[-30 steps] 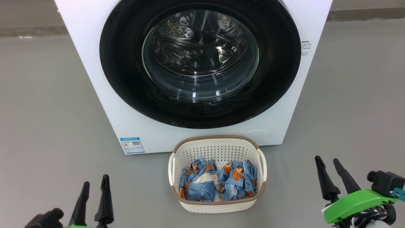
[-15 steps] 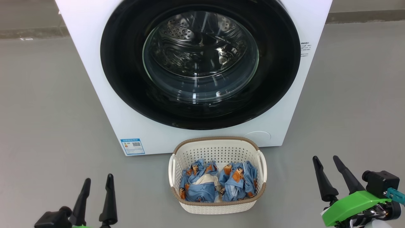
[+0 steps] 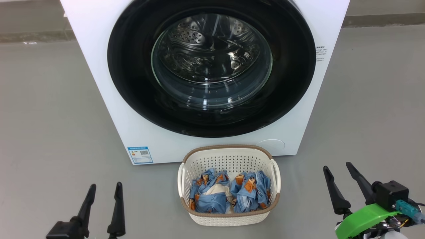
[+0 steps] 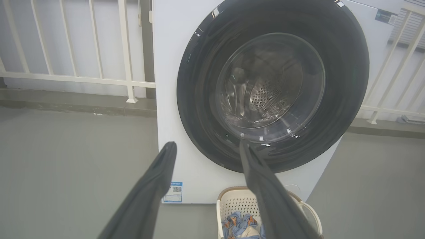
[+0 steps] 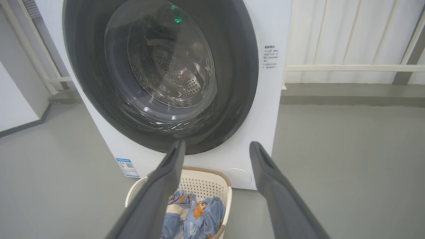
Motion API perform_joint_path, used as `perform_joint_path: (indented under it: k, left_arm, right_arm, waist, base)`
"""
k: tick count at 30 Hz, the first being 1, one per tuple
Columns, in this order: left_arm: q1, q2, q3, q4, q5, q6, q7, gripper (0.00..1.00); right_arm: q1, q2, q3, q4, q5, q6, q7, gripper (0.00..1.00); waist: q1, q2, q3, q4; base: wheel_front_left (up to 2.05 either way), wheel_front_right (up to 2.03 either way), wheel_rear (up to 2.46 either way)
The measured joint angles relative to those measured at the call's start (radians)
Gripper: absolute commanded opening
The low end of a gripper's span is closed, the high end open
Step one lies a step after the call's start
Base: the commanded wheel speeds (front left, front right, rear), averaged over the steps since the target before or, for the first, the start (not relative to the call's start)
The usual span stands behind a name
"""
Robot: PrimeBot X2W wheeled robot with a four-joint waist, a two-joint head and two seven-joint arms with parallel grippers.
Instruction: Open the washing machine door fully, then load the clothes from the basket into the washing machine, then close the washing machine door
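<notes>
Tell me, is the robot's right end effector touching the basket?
Apart. The head view shows a stretch of bare grey floor between the right end effector and the basket. Its fingers stand open and hold nothing.

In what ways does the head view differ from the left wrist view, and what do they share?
Head view: the right gripper and the whole cream-white perforated plastic basket. Left wrist view: a white barred railing behind. Both: the big white washing machine, its round black-rimmed glass door, the light blue printed clothes, the left gripper with fingers apart.

machine (image 3: 99, 66) white | door (image 3: 132, 83) black | clothes (image 3: 229, 196) blue, orange print
</notes>
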Motion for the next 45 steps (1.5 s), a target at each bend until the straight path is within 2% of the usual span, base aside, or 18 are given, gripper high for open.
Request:
perform_joint_path:
  k: [7,17,30,45]
  left_arm:
    - [0.0,0.001,0.0,0.002,0.073,-0.001,-0.018,1.0]
    - [0.0,0.0,0.016,0.027,0.075,-0.002,-0.021,1.0]
    - [0.0,0.001,0.02,0.033,0.098,0.001,-0.021,1.0]
    - [-0.001,0.001,0.023,0.035,0.119,0.005,-0.021,1.0]
  right_arm:
    - [0.0,-0.007,-0.001,0.0,-0.068,0.001,-0.025,1.0]
    - [0.005,0.013,-0.057,-0.006,-0.076,0.001,-0.026,1.0]
    - [0.021,0.027,-0.064,-0.016,-0.079,0.001,-0.026,1.0]
    - [0.022,0.031,-0.09,-0.031,-0.086,0.001,-0.026,1.0]
  waist:
    - [0.0,0.0,-0.003,-0.002]
    - [0.0,0.0,0.0,-0.009]
    - [0.0,0.0,0.008,-0.02]
    - [0.0,0.0,0.023,-0.03]
  base:
    - [0.0,0.0,0.0]
    - [0.0,0.0,0.0]
    - [0.05,0.05,-0.09]
    - [0.87,0.87,-1.75]
